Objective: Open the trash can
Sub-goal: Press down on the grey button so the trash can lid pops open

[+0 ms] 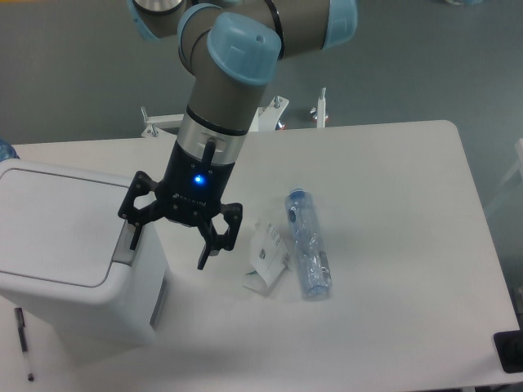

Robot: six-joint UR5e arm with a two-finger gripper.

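The trash can is a large white boxy bin at the left of the table, its flat lid shut. Its grey push tab sits on the right edge of the lid. My gripper is open, fingers pointing down. The left finger hangs right over the grey tab; I cannot tell whether it touches it. The right finger hangs beside the bin's right wall, over the table. Nothing is held.
A clear plastic bottle lies on the table right of the gripper. A small white folded card lies between them. A pen lies at the bin's front left. A dark object sits at the table's right front corner.
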